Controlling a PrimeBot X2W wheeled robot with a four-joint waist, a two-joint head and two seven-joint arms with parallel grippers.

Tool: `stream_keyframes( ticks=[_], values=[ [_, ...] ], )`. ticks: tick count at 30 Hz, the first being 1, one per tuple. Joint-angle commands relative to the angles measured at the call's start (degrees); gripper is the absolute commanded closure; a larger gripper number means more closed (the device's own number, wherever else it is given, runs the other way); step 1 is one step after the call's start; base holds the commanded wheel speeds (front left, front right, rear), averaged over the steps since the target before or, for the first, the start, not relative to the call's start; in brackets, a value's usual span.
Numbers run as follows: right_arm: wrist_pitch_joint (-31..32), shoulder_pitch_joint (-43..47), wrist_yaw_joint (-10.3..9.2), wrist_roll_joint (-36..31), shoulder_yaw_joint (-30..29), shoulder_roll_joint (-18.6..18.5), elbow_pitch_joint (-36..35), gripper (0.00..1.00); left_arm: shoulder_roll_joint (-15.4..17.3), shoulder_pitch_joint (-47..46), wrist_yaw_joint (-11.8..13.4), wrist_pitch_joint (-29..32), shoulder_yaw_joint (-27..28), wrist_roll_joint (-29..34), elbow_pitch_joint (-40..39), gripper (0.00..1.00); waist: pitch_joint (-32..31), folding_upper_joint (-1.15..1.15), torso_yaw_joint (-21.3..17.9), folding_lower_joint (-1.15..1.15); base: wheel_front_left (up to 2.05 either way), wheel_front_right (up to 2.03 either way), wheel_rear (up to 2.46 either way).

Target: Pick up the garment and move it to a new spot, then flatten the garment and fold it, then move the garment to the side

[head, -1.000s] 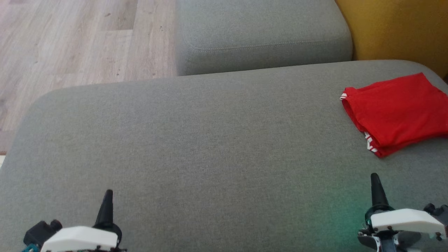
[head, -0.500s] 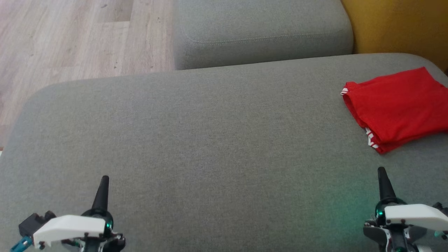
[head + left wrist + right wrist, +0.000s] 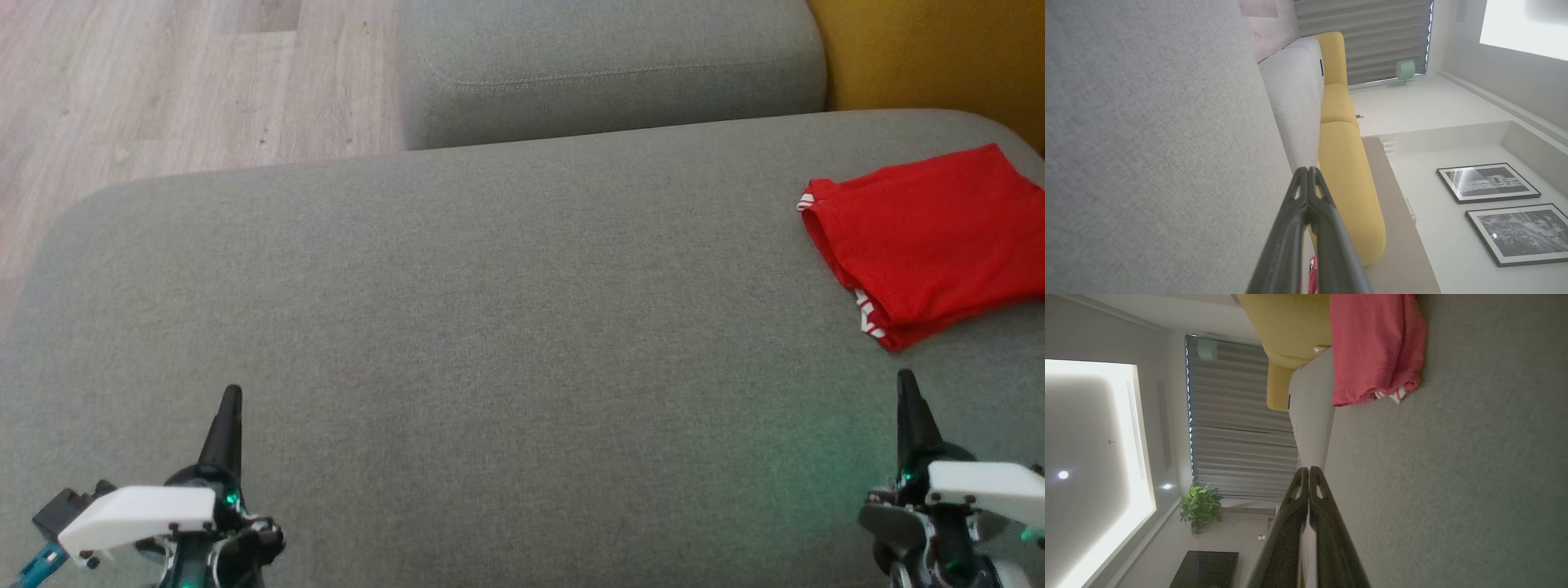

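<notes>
A folded red garment (image 3: 922,241) with white-striped trim lies at the far right of the grey sofa seat (image 3: 506,327), partly cut by the frame edge; it also shows as the red garment (image 3: 1372,347) in the right wrist view. My right gripper (image 3: 906,384) hovers at the lower right, a short way in front of the garment, shut and holding nothing. At the lower left my left gripper (image 3: 232,398) is shut too, far from the garment. The tips meet in both wrist views: left gripper (image 3: 1308,171), right gripper (image 3: 1306,470). A red sliver of garment (image 3: 1312,275) peeks between the left fingers.
A second grey cushion (image 3: 604,69) stands behind the seat. A yellow backrest (image 3: 931,53) rises at the back right. Wooden floor (image 3: 163,90) lies beyond the seat's left and far edges.
The camera has tilted, so the whole scene sits higher in the picture. Both grippers have reached a little further up the view, still shut. The garment lies as before.
</notes>
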Motion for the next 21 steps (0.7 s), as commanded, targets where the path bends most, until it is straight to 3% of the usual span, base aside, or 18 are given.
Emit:
stream_keyframes(
  ticks=[1,13,21],
  values=[
    [0.79,-3.71,0.11,1.63,0.79,-0.25,-2.52,1.00,0.63,-3.84,-0.55,0.54,2.31,-1.50,-1.50,1.00,0.10,0.00,-0.01,0.00,0.00,0.00,0.00],
    [2.76,-4.86,0.12,9.51,-0.59,-0.26,-3.58,1.00,0.52,-6.26,-1.80,2.59,3.78,-9.89,-0.64,1.00,1.21,0.00,-0.16,0.00,0.00,0.00,0.00],
    [2.83,-4.90,0.12,9.78,-0.63,-0.26,-3.62,1.00,0.41,-6.35,-1.85,2.78,3.98,-10.05,-0.60,1.00,1.25,0.00,-0.16,0.00,0.00,0.00,0.00]
  ],
)
